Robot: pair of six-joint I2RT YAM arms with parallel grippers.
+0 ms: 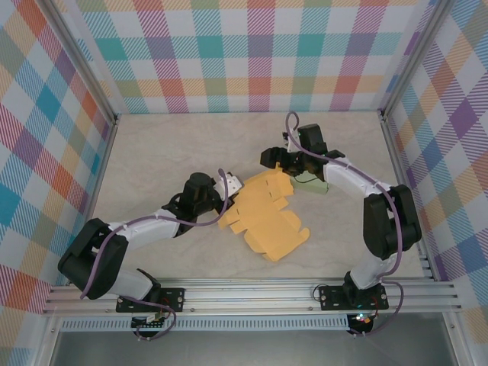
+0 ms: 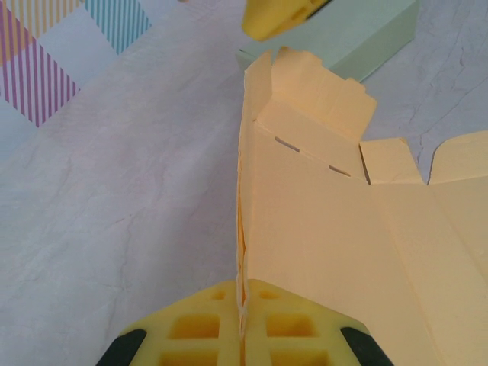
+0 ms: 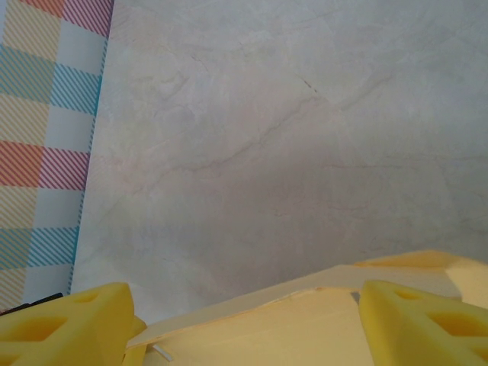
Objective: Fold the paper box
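Marbled worktop (image 1: pixel 168 145) carrying the yellow paper box (image 1: pixel 263 217), which lies partly unfolded near the centre, between the two arms; pale green box (image 1: pixel 311 183) just beside its far right corner; left pincer (image 2: pixel 242 309) clamped tight on a thin edge of the card; right pincer (image 3: pixel 244 297) spread wide, fingers astride the card's far edge

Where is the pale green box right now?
In the top view the pale green box lies on the table right of centre, just beyond the yellow paper box and beside the right gripper.
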